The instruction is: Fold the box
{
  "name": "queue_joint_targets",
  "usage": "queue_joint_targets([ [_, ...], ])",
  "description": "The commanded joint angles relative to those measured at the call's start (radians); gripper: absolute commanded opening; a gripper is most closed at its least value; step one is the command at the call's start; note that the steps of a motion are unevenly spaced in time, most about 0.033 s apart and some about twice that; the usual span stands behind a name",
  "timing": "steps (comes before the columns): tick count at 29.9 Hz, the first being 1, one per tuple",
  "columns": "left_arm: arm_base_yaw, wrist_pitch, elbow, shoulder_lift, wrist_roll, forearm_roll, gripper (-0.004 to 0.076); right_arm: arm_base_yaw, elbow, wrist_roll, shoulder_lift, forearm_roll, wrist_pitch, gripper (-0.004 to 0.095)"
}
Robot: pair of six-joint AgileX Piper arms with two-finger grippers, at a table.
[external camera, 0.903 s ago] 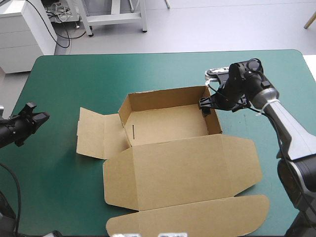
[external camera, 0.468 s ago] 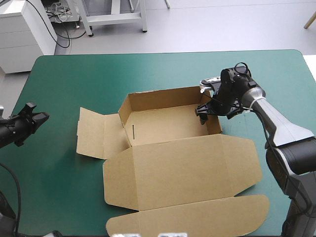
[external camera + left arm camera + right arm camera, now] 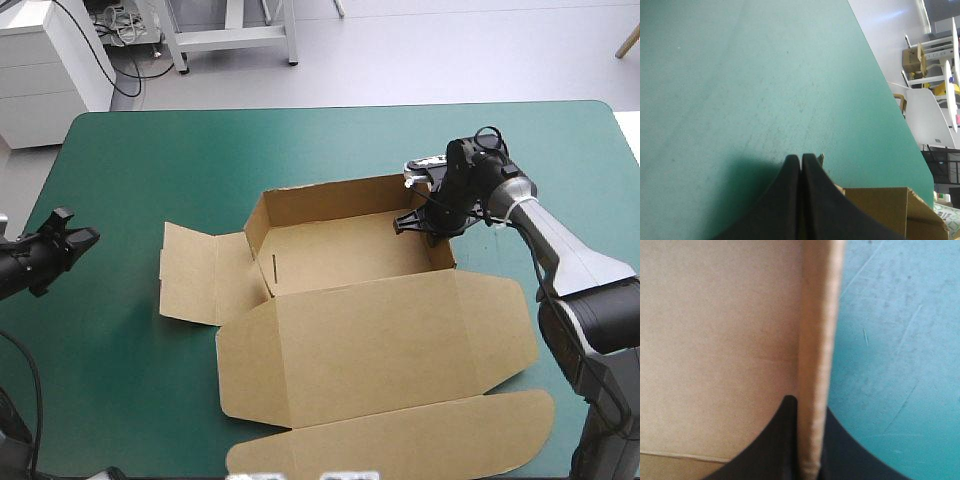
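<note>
Shifted since just before, the box [image 3: 370, 330] lies slightly nearer the table's right edge, lid flat, its right wall drawn outward by the right gripper [image 3: 420, 224]. Only the right wrist view shows the grip: black fingers [image 3: 780, 440] clamped on that wall's top edge, one inside, one over the teal-green cover [image 3: 890, 340]. The left gripper [image 3: 62, 240], fingers pressed together, hangs at the table's left edge, well apart from the box.

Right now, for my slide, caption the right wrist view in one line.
Right end effector shut on an upright side wall of the box, with the teal-green cover on the wall's outer side.
</note>
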Motion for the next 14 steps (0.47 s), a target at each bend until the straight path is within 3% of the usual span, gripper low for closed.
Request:
queue_joint_targets([
  [1,0.002,0.028,-0.022,-0.036,-0.006,-0.058,-0.0008,-0.001,-0.024,-0.009,-0.051,-0.003,0.001,-0.0002],
  [9,0.002,0.023,-0.022,-0.036,0.194,-0.028,-0.0008,-0.001,-0.086,-0.011,-0.138,0.038,0.002,-0.0002],
  [14,0.002,0.031,-0.022,-0.036,0.213,-0.037,-0.0008,-0.003,-0.097,-0.008,-0.312,0.038,0.002,-0.0002],
])
